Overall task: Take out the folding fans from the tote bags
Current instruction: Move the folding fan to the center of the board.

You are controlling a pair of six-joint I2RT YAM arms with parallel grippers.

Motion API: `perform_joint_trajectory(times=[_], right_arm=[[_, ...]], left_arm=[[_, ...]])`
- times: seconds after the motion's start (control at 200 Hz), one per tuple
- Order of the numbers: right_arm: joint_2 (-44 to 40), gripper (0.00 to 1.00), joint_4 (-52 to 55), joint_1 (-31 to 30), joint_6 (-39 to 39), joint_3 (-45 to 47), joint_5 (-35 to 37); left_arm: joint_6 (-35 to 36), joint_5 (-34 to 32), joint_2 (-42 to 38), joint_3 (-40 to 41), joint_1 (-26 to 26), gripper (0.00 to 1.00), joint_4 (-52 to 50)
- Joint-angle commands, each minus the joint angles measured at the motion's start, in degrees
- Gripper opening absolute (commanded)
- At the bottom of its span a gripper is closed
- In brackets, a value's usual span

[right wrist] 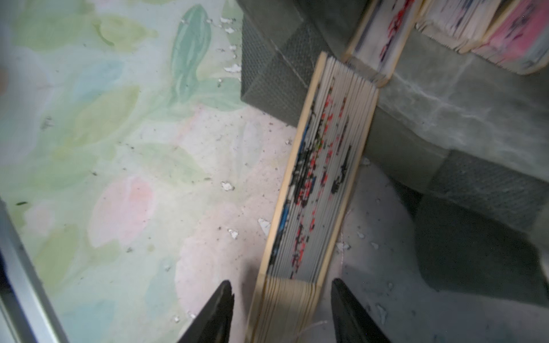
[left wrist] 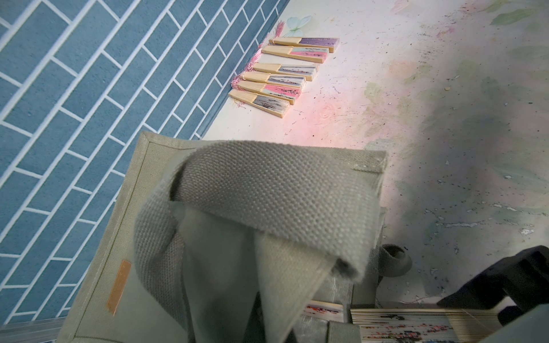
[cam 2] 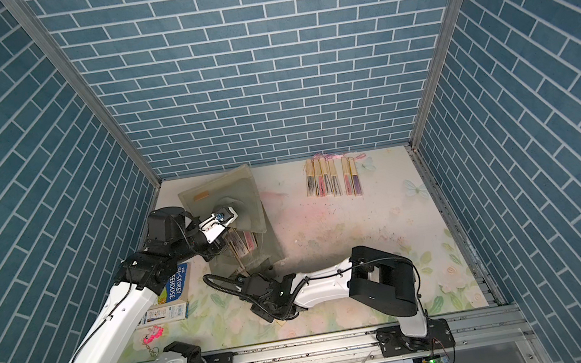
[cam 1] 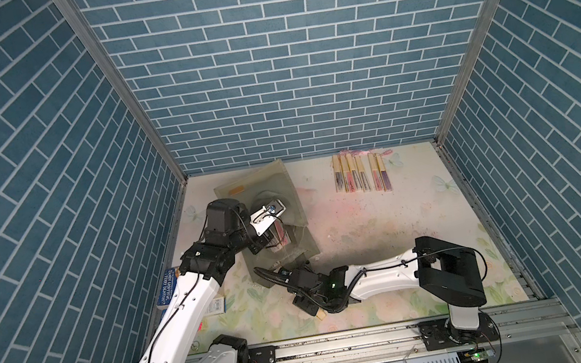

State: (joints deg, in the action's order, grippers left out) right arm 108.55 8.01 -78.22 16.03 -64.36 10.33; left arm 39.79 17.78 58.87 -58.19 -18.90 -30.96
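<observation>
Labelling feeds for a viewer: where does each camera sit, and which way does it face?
Top views: high above the front rail, looking down at tote bag and fan row; both arms show.
Left wrist: above the tote bag, facing the fan row; nothing surely its own shows.
Right wrist: near the table, facing along a speckled fan toward the tote bag; open right gripper shows.
Shared: fan row, in top and left wrist views.
</observation>
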Motion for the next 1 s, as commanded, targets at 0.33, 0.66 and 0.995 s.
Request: perform_joint_trajectory(times=[0.33,0.66,0.995], right_arm=[[1.54,0.35,7.04,0.34,0.14,-0.26,-2.68],[-12.36,0.43,13.85,4.48,4.01,14.29,3.39],[-20.69,0.47,16.67,15.13,3.33,20.84,9.67]], left_arm=[[-0.51,-0.65,0.16,0.27,-0.16,0.0,1.36],[-0.5,-0.64,-0.02,0.28,-0.14,0.0,1.37],[-0.45,-0.6,0.21,0.45,-0.5,0.0,1.43]])
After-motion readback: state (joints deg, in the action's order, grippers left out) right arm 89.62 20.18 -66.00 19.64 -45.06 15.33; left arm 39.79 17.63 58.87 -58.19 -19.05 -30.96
